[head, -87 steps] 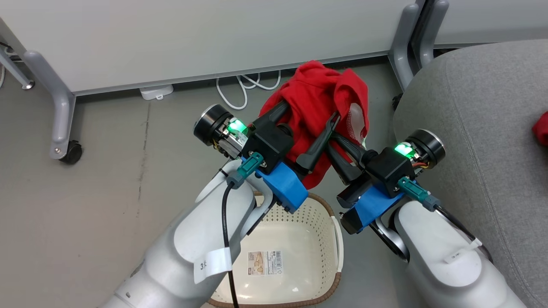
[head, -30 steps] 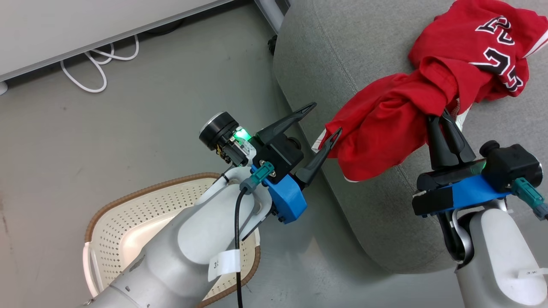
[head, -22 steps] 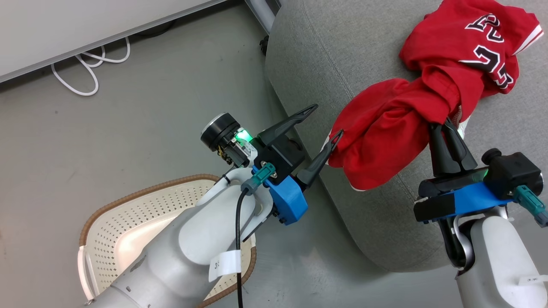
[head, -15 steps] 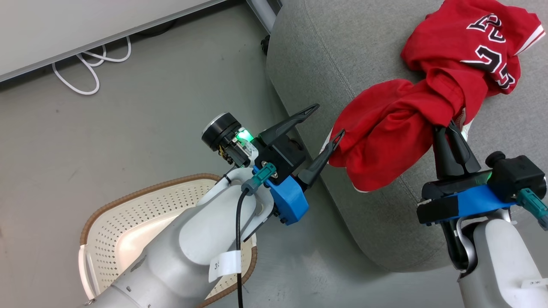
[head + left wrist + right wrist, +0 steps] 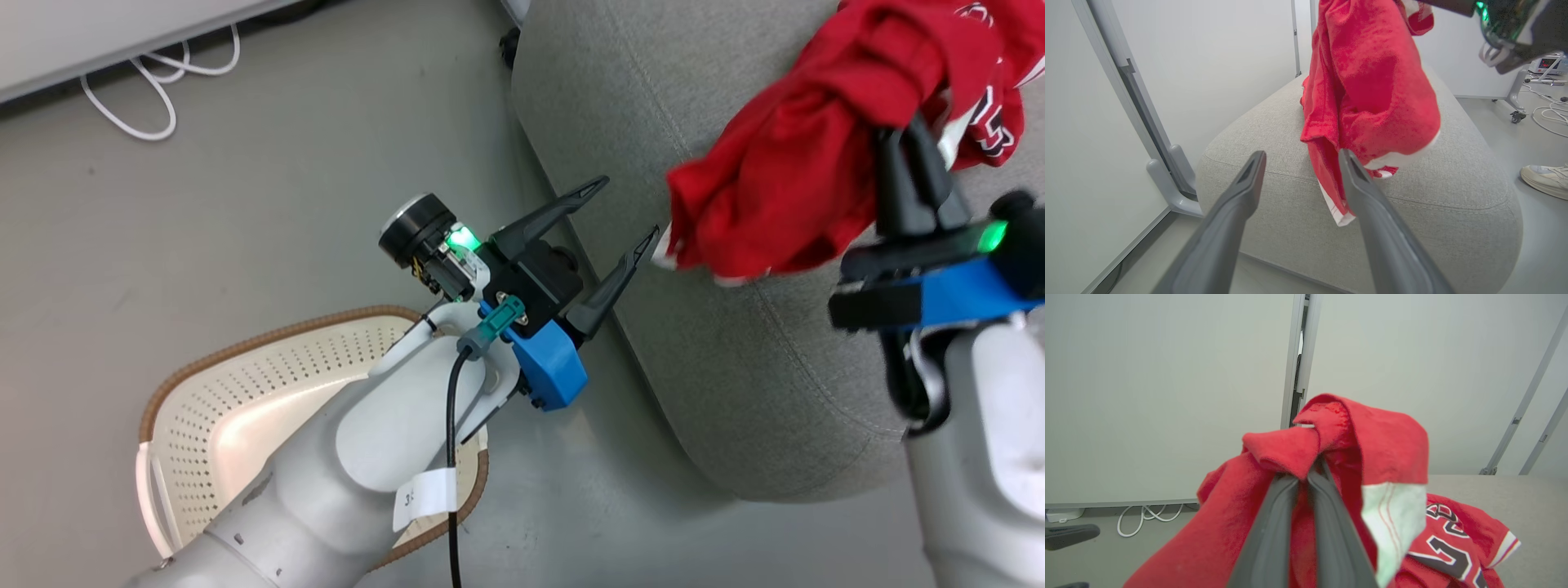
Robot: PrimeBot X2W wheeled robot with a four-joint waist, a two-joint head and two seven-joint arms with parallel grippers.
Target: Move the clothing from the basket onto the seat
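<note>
Overall, the grey floor (image 5: 245, 204) carries everything observed. The grey upholstered seat (image 5: 735, 367) stands on it at the robot's right, its rounded corner facing the robot. The cream perforated laundry basket (image 5: 245, 384) with a brown woven-look rim sits on the floor to the left of the seat, apart from it and partly covered by the left forearm (image 5: 367, 457). A red garment (image 5: 784, 180) with white trim is bunched and raised above the near corner of the seat, its lower folds hanging over the cushion edge; whether the hem touches the cushion cannot be determined. A red jersey (image 5: 1457, 543) with black, white-outlined numbers lies on the seat beyond the raised garment. The right gripper (image 5: 908, 131) has its fingers pressed together on a fold of the red garment and bears it from below. The left gripper (image 5: 629, 206) has its fingers spread and grips nothing; it is just beside the seat edge, one fingertip close to the garment's hem. A white cable (image 5: 122, 106) lies looped on the floor by the wall panel. A pale shoe (image 5: 1545, 179) rests on the floor beside the seat.
</note>
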